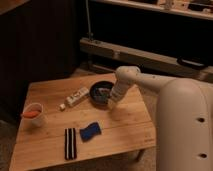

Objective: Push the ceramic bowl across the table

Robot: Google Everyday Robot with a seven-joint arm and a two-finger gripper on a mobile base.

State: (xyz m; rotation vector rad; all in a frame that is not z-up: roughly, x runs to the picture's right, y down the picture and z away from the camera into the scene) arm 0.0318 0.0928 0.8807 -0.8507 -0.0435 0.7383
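Note:
The ceramic bowl [101,92] is a shallow black glossy bowl on the light wooden table [125,125], toward its far middle. My white arm reaches in from the right and bends down over the bowl's right side. The gripper [111,101] is at the bowl's near right rim, touching or just over it. The arm covers part of that rim.
A white tube-like item [76,97] lies just left of the bowl. A white cup with orange contents [33,113] stands at the left edge. A blue cloth-like piece [90,131] and a black-and-white striped item [70,143] lie near the front. Dark shelving stands behind.

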